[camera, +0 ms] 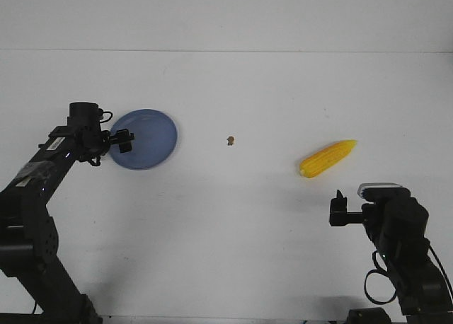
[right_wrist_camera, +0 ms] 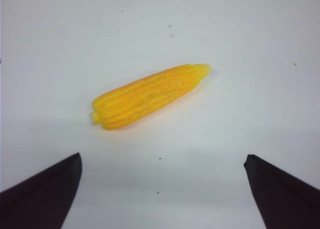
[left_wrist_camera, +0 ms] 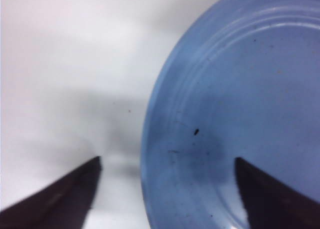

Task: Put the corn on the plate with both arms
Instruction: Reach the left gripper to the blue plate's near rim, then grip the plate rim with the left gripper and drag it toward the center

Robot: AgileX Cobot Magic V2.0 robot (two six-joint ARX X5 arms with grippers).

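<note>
Approach step: left gripper point(camera: 126, 140) spread astride round periwinkle-blue plate point(camera: 152, 129) rim toward desk's left edge, right gripper point(camera: 338, 211) wide, empty, short of bumpy yellow corn cob point(camera: 328, 158) toward right edge; closing on the plate rim alone seems next.

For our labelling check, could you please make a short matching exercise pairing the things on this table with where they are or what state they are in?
Column 1:
1. corn
2. plate
3. brown speck
4. right pincer

Column 2:
A. left side of the table, its edge between the open left pincer tips
B. open, empty, just short of the corn
C. mid-table, between plate and corn
D. lying bare on the table's right side

Pairs: 1-D, 2-A, 3-C, 4-B
</note>
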